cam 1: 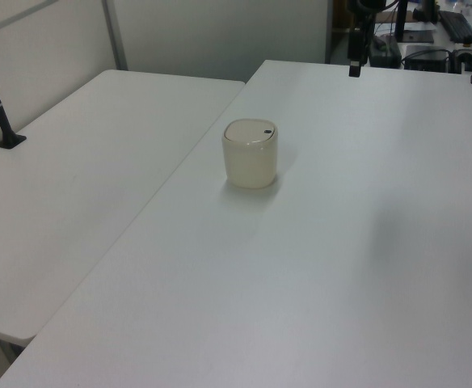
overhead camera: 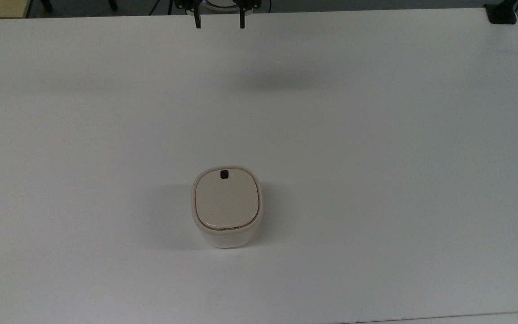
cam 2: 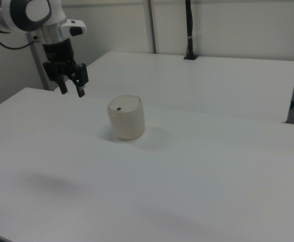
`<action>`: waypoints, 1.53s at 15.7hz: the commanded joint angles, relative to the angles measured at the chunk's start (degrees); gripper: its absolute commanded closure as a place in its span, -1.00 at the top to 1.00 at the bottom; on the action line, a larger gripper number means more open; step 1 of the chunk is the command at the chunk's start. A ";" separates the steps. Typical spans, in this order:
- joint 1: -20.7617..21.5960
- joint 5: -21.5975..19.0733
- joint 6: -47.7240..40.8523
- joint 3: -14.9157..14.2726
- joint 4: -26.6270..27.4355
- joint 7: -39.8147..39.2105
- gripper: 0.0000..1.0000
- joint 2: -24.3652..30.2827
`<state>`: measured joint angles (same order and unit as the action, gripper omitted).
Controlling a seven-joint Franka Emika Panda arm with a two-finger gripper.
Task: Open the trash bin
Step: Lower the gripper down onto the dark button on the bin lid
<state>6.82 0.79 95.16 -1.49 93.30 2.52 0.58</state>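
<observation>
My gripper hangs high above the far edge of the table, fingers spread apart with nothing between them; the right view shows the same, both fingers pointing down, gripper well clear of the surface.

Trash bin stands upright near the middle of the table, well apart from me, lid shut and flush. In the top view it lies almost straight below my gripper along the picture's vertical, only slightly toward the top view's right. In the right view it sits to the right view's right of my fingers and lower.

Key relation: the black button sits at the rim on the side of the bin that faces me, at the top view's upper edge of the lid. The seam at the opposite edge looks like the hinge. So the button is the nearest part of the bin along my approach line.

Judgement: approach phase, nothing contacted yet. The next move calls for travel toward the bin plus a large descent, ending with one fingertip over the button. The spread fingers may straddle it rather than press; closing them first, or offsetting sideways, seems wise. The bin looks light, so an off-centre press could tip or slide it.
</observation>
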 commanded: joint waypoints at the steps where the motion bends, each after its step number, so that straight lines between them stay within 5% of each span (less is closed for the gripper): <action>1: 0.30 -1.31 5.21 0.00 1.27 0.55 -0.07 -0.75; 6: 0.48 -1.23 14.77 0.00 1.27 15.20 -0.99 -3.21; 11: 1.62 0.26 25.23 -0.17 1.27 28.13 -1.00 -6.37; 14: 1.97 4.65 31.39 -0.09 1.35 34.73 -1.00 -9.27; 24: 1.71 16.51 44.85 -0.88 1.27 43.88 -1.00 -18.85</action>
<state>8.12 13.45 138.40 -1.85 93.96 43.36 -17.35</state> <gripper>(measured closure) 0.991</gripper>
